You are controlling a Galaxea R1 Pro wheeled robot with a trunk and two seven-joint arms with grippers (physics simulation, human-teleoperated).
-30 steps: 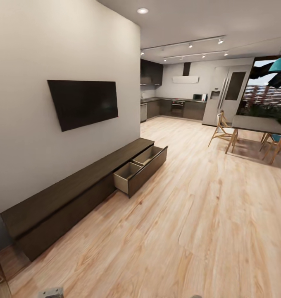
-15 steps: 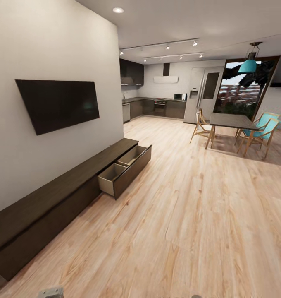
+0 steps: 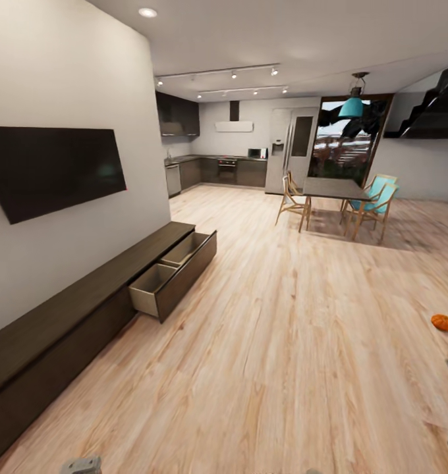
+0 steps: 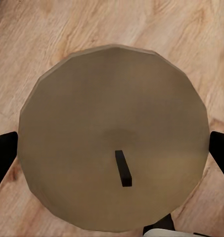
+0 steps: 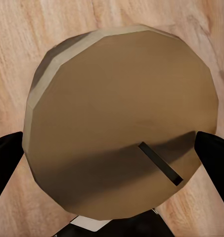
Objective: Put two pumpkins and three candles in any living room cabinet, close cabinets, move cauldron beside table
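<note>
Left claw [image 4: 112,158] pinching a candle [image 4: 114,136] between dark fingers [image 4: 3,158]; right claw [image 5: 112,158] pinching another candle [image 5: 121,123] likewise.

home, open-plan living room | wall TV [image 3: 53,170] | kitchen [image 3: 217,168] | dining table [image 3: 335,189]

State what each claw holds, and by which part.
Each holds a candle by its sides: the left claw grips one candle, the right claw another candle, wicks facing the cameras.
</note>
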